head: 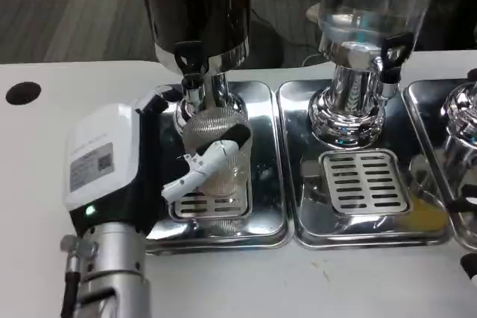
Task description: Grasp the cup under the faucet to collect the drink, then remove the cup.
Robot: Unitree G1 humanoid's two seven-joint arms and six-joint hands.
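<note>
Several white-and-black fingers point(212, 160) of the left hand point(141, 158) wrap the clear cup point(216, 150), holding it under the dark dispenser's faucet point(192, 83) over the drip grate point(207, 205); collecting seems underway, so next likely comes lifting it clear, level.

At centre left, the robot's left hand point(160, 158) wraps its fingers point(212, 158) around a clear ribbed cup point(215, 139) held above a slotted grate point(205, 205) under the faucet point(192, 80) of a dark drink dispenser point(197, 5). To its right, a clear dispenser point(369, 5) stands on a shiny steel tray point(298, 221). The table point(313, 284) is white.
</note>
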